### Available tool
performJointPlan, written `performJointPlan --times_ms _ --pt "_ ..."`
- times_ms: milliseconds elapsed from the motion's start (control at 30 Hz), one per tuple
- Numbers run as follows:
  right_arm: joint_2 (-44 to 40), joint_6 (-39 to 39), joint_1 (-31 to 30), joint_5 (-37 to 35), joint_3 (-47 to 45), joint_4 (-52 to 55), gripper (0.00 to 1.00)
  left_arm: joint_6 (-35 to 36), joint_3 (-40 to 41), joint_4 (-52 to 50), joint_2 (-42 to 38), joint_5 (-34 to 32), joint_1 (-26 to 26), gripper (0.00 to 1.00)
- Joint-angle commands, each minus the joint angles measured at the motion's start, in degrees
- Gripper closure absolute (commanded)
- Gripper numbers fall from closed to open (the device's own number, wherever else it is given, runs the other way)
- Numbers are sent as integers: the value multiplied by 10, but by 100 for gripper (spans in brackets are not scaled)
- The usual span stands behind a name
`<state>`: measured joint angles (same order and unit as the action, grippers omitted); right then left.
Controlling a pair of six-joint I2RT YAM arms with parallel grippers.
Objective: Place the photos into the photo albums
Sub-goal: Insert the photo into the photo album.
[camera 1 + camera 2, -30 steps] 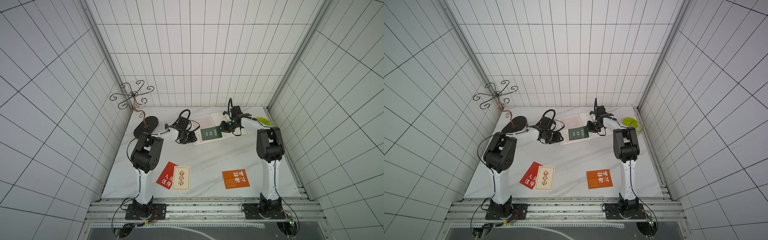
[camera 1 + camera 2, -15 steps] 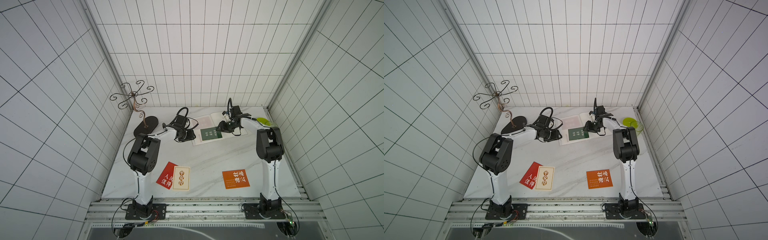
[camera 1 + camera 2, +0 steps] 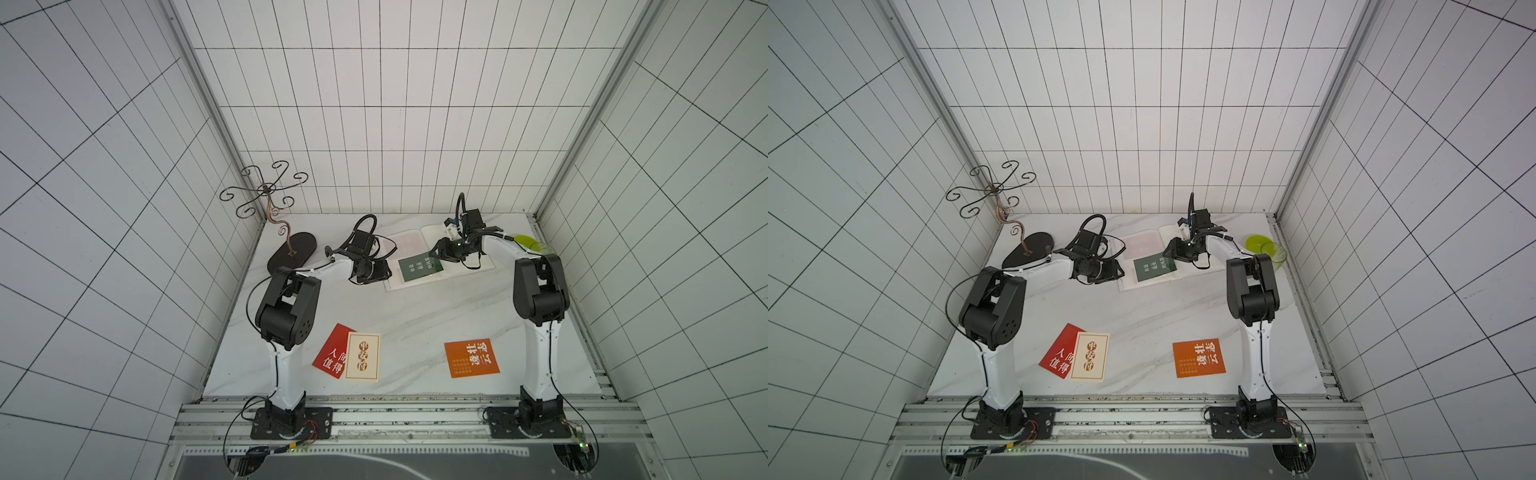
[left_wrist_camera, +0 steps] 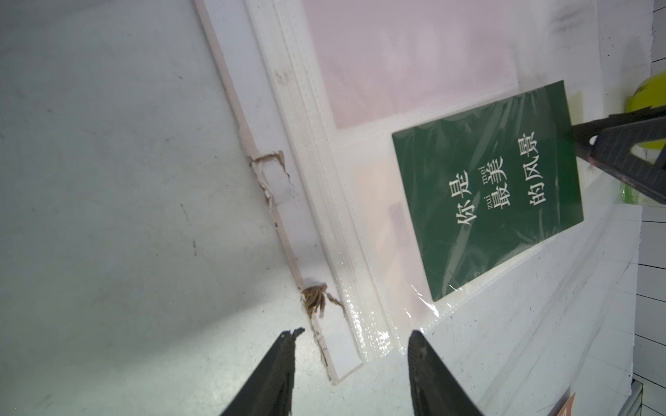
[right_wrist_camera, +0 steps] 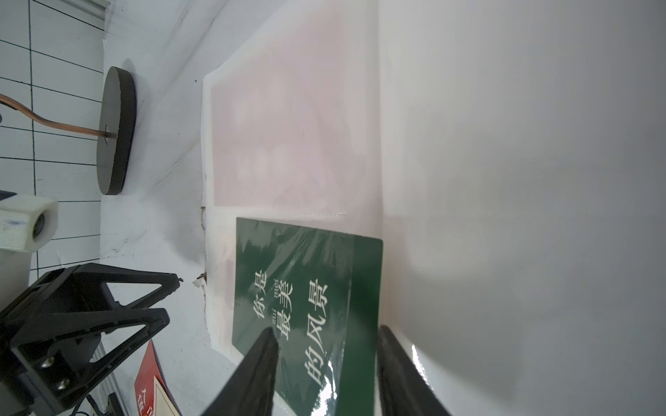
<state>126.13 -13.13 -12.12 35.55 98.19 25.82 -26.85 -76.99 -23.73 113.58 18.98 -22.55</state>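
Observation:
The photo album point(image 3: 409, 243) point(image 3: 1144, 245) lies open at the back middle of the table. A dark green photo point(image 3: 419, 269) point(image 3: 1155, 268) point(image 4: 486, 191) point(image 5: 295, 281) lies on its left page, mostly under a clear sleeve, with one strip bare near the spine. My right gripper point(image 3: 434, 251) point(image 5: 326, 329) stands open over that photo's end, gripping nothing. My left gripper point(image 3: 384, 272) point(image 4: 354, 333) is open by the album's torn left cover corner, holding nothing. Red point(image 3: 332, 355), cream point(image 3: 363, 356) and orange point(image 3: 471, 358) photos lie near the front.
A wire stand on a dark oval base point(image 3: 292, 252) stands at the back left. A green dish and cup point(image 3: 530, 243) sit at the back right beside the right arm. The cream photo overlaps the red one.
My right gripper's jaws have spread apart over the green photo, which stays on the page. The left arm has shifted only slightly.

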Motion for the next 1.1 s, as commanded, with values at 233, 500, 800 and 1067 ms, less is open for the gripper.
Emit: performJointPlan --times_ms 233,500,800,1067 --pt "-22 -15 -11 37 -17 -17 53 -8 10 22 -21 5 1 49" --pt "-7 -16 -23 49 -6 -16 53 -11 11 24 -20 10 1 49" --pt "11 -24 -28 56 1 -20 53 -9 12 25 -22 11 2 49" --pt "29 -40 -31 64 -4 -42 53 -18 17 31 -20 22 11 49"
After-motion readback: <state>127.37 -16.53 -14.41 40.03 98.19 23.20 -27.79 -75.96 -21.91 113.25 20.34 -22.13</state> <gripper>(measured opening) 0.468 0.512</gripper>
